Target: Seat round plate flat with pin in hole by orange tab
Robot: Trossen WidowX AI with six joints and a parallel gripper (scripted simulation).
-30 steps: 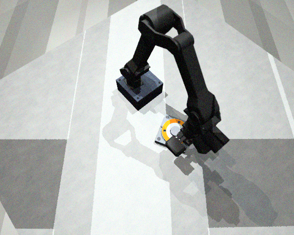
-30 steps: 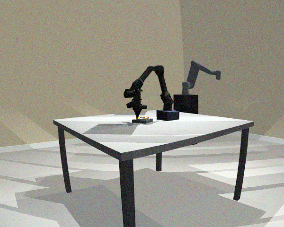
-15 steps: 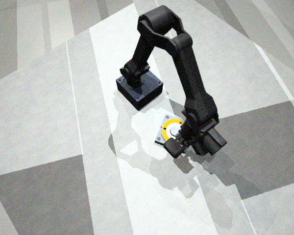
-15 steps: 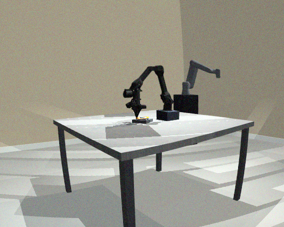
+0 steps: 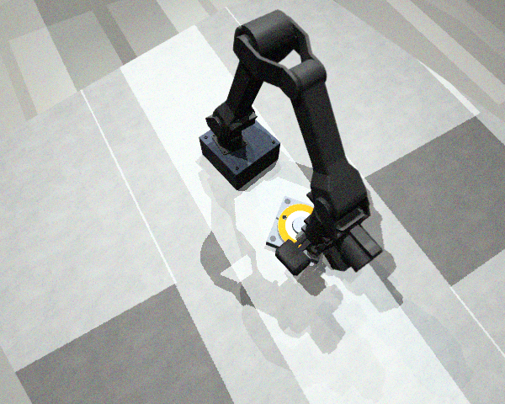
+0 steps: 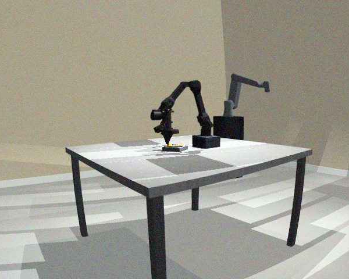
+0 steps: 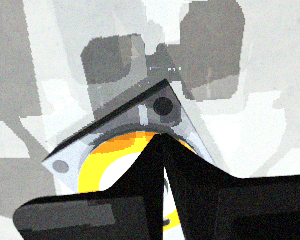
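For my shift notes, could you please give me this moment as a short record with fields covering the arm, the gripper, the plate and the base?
arm: bent over the base plate, wrist pointing down
gripper: shut, nothing between the fingers, tips at the plate's outer rim near the orange tab
round plate: yellow ring on the base, round the pale central post
orange tab: beside the closed fingertips
base: grey square, dark corner hole visible
pin and its hole: hidden by the fingers
contact with plate: cannot tell

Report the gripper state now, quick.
Gripper: closed, holding nothing; fingertips pressed together, down at the round plate near its orange tab.
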